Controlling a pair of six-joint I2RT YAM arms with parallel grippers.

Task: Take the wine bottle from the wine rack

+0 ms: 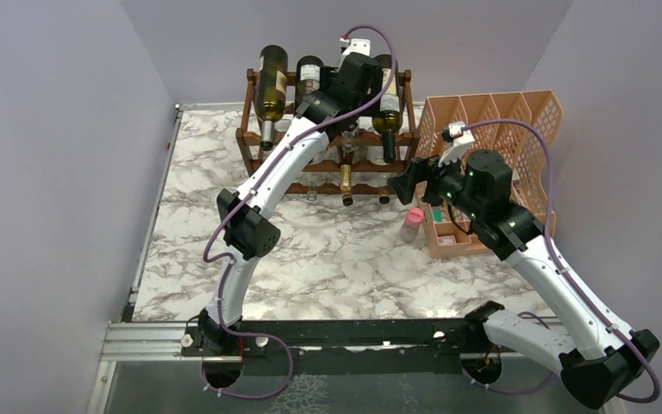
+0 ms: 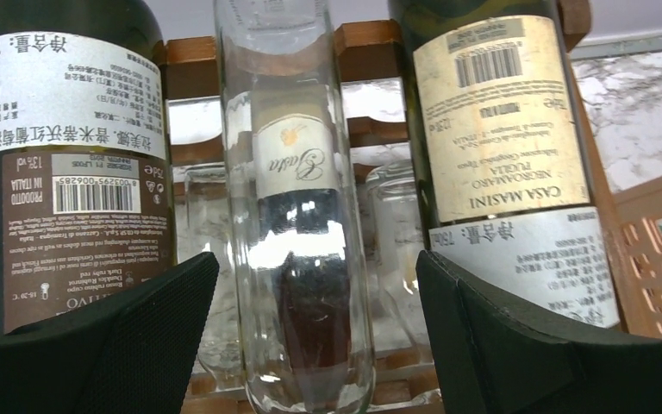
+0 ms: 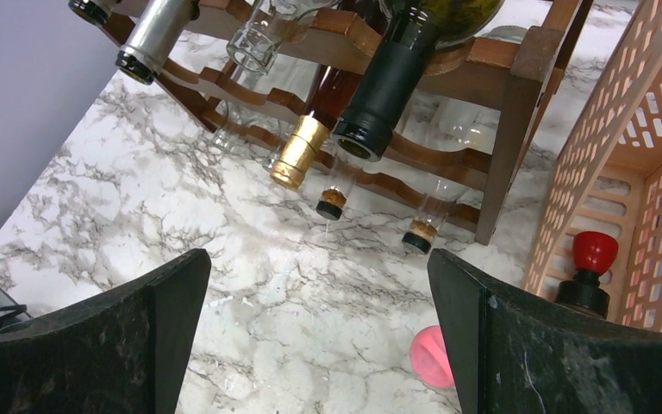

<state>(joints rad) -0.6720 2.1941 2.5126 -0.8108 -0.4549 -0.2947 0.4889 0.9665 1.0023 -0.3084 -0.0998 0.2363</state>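
The dark reddish-brown wine rack (image 1: pixel 250 142) stands at the back of the marble table, with bottles lying on its tiers. My left gripper (image 1: pixel 345 90) is over the top tier. In the left wrist view it (image 2: pixel 315 310) is open, with its fingers (image 2: pixel 138 345) on either side of a clear glass wine bottle (image 2: pixel 297 216). The fingers do not touch the bottle. Rack wood (image 2: pixel 366 39) shows behind it. My right gripper (image 1: pixel 409 181) is open and empty above the table by the rack's front right corner (image 3: pixel 517 95).
Dark labelled bottles (image 2: pixel 69 172) (image 2: pixel 504 147) lie either side of the clear one. A gold-foil neck (image 3: pixel 297 155) and a black neck (image 3: pixel 379 95) stick out in front. The orange mesh organizer (image 1: pixel 500 121) stands right of the rack. A small pink-capped bottle (image 1: pixel 413 222) stands beside it.
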